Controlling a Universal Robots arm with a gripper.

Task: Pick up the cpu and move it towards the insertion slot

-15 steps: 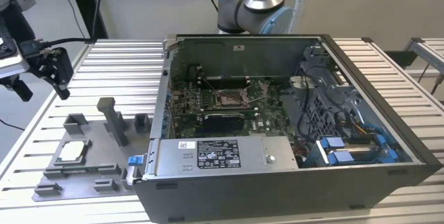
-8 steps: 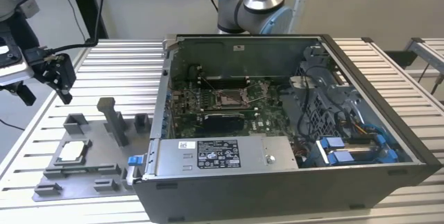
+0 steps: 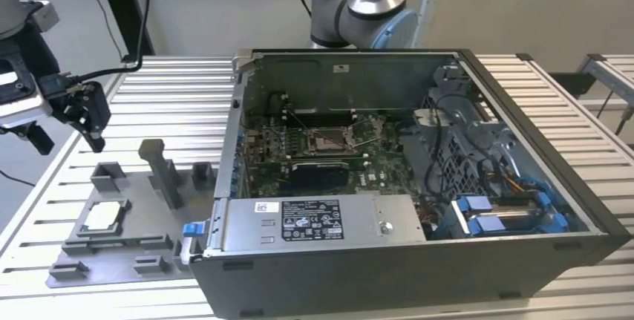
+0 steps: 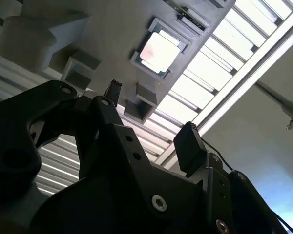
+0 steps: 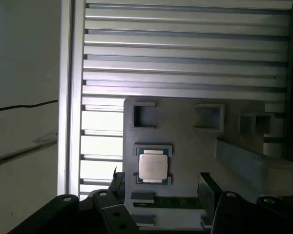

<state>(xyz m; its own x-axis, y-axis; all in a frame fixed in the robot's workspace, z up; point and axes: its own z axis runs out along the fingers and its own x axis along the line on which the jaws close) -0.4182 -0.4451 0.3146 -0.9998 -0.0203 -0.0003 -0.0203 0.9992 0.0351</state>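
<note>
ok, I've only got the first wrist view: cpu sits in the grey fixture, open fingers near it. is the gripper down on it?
Observer: No. In the exterior view the gripper hangs well above the fixture plate, apart from the cpu.
Operator: where's the insertion slot from there?
Observer: Toward the exterior view's right of the fixture, inside the computer case: the insertion slot sits on the green board.
Operator: anything covering it?
Observer: Nothing I can see. The case is open on top and the slot's brownish centre shows uncovered.
</note>
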